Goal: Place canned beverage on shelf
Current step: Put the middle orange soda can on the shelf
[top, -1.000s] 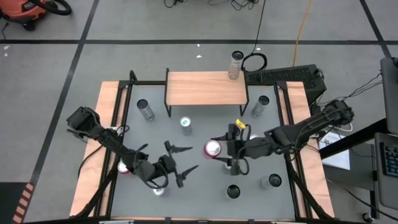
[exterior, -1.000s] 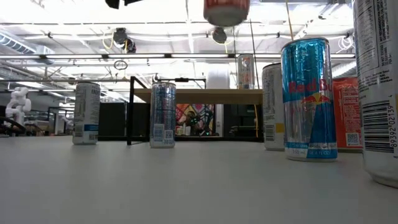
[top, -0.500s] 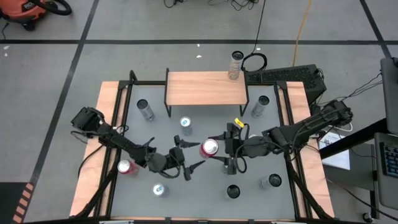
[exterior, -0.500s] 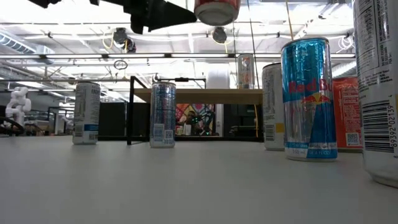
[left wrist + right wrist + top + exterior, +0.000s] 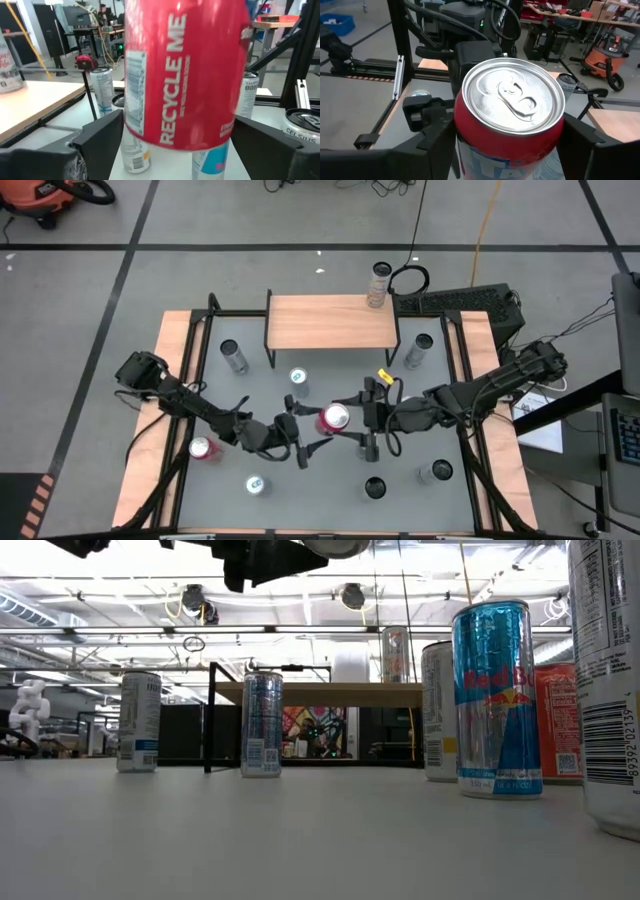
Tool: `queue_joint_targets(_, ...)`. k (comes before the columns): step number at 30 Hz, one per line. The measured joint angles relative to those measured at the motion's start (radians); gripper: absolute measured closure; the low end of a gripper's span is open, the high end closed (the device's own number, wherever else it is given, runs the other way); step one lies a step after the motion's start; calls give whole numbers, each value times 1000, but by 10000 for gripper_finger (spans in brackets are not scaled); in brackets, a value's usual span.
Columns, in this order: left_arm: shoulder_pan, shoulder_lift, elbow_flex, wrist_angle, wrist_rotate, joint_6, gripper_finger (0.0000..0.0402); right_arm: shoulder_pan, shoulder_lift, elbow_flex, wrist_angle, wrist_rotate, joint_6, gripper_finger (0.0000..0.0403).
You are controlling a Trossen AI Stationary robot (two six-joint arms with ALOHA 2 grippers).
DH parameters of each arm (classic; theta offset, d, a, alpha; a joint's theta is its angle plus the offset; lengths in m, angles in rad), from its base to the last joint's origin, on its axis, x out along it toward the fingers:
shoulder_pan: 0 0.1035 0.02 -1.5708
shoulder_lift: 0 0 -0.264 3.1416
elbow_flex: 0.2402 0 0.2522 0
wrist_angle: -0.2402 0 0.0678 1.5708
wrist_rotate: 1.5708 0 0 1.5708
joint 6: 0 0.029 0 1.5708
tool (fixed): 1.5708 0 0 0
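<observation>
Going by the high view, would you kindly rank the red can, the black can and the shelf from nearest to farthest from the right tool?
1. Red can, held in the right tool.
2. Black can, near table edge.
3. Shelf, far edge.

Red can (image 5: 335, 418) upright above mid-table; wooden shelf (image 5: 331, 322) at the far edge.
</observation>
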Motion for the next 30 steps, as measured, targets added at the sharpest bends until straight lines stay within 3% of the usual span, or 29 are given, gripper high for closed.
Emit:
queue_joint_targets(15,5,0,0,14,25,25,48,0,39,0,48,0,-6,163)
queue_joint_targets(24,5,0,0,10,26,28,103,-1,39,0,48,-2,0,163)
queue_joint_targets(30,5,0,0,8,26,9,108,-1,39,0,42,-3,5,156)
